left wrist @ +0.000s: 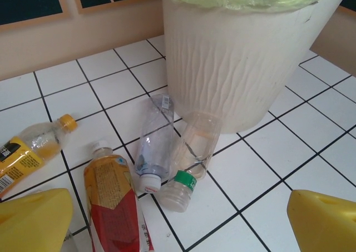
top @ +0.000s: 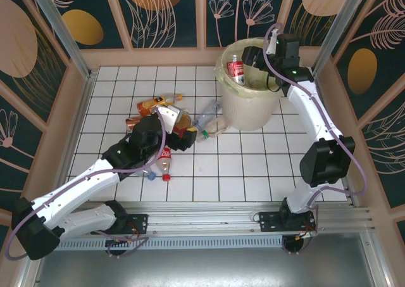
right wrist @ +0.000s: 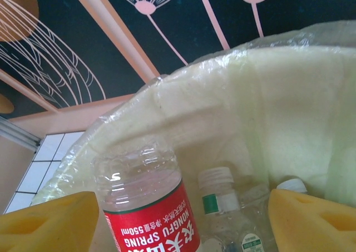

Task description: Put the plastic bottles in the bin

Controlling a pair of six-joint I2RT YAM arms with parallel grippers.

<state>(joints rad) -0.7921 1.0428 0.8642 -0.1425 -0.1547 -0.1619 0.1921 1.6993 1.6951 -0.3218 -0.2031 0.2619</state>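
Observation:
The bin (top: 248, 103) stands at the back right, lined with a yellowish bag. My right gripper (top: 251, 57) hangs over its mouth, open. Between its yellow pads (right wrist: 50, 224) a red-labelled plastic bottle (right wrist: 149, 204) leans inside the bin (right wrist: 250, 107), clear of the right pad. A white-capped bottle (right wrist: 221, 195) lies deeper in. My left gripper (top: 180, 127) is open, well above the loose bottles left of the bin (left wrist: 245, 63). Ahead of its pads (left wrist: 322, 221) lie a clear white-capped bottle (left wrist: 154, 143), a clear green-ringed bottle (left wrist: 192, 157) and an orange-and-red bottle (left wrist: 111, 202).
An orange-capped, yellow-labelled bottle (left wrist: 30, 149) lies further left. Orange bottles (top: 159, 101) sit behind the left arm, and a red-labelled cola bottle (top: 166, 162) lies beside it. Wooden walls (top: 152, 56) fence the white tiled table (top: 253, 166).

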